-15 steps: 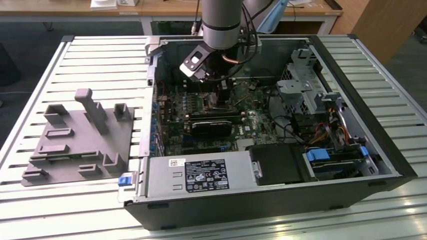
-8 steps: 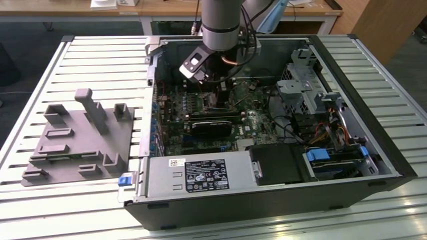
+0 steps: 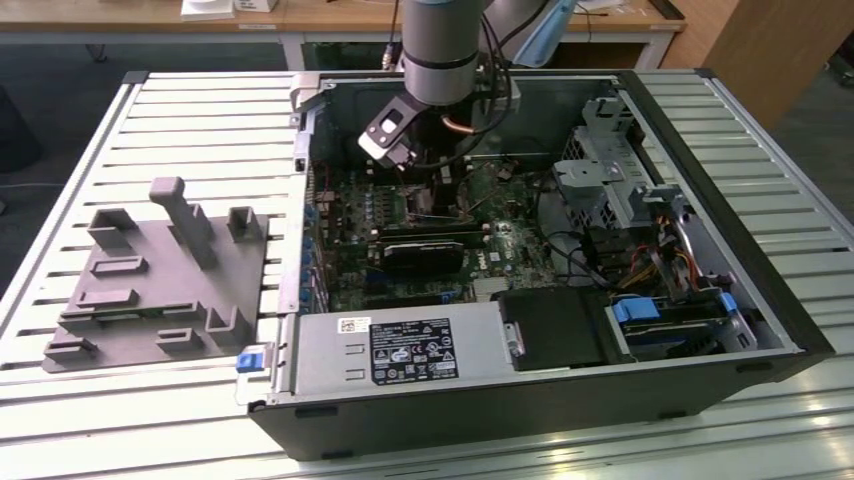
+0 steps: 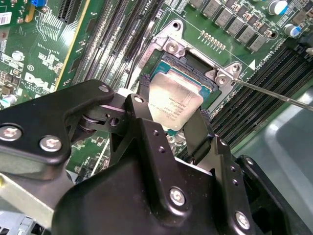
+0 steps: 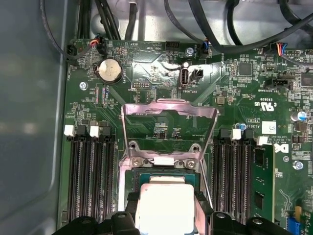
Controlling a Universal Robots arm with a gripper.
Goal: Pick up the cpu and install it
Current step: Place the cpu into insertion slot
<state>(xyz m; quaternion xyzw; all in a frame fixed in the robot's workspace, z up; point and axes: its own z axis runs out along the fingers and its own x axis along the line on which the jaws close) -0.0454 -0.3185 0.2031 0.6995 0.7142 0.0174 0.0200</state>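
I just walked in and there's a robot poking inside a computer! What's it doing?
The robot arm reaches down into an open computer case. Its pincer is closed on a small shiny square chip, one finger on each side. The chip sits right over its socket on the green board, and the socket's metal cover is flipped up out of the way. I can't tell if the chip is fully down in the socket yet.
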